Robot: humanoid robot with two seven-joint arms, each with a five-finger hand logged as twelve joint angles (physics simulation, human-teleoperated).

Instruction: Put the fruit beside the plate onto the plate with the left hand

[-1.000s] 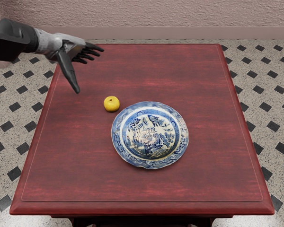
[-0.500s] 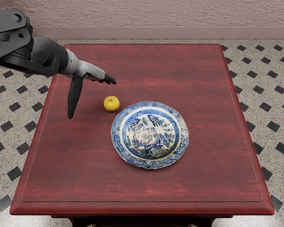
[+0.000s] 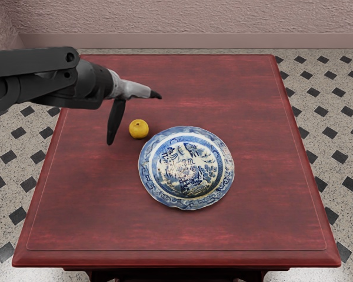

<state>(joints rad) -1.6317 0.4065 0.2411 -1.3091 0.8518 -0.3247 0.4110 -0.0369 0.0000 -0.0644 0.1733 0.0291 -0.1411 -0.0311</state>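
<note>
A small yellow fruit [image 3: 139,128] lies on the red wooden table [image 3: 94,194], just off the upper-left rim of a blue-and-white patterned plate [image 3: 186,167]. My left hand [image 3: 129,103] comes in from the left on a dark arm and hovers above and slightly left of the fruit. It is open: the thumb hangs down beside the fruit's left side and the fingers point right above it. Nothing is held. The plate has nothing on it.
The table sits on a black-and-white tiled floor [image 3: 335,117] with a pink wall [image 3: 194,17] behind. The left forearm [image 3: 41,79] covers the table's far-left corner.
The left arm has swung right and toward the fruit, from the table's far-left corner to just above it. Fruit and plate have not moved.
</note>
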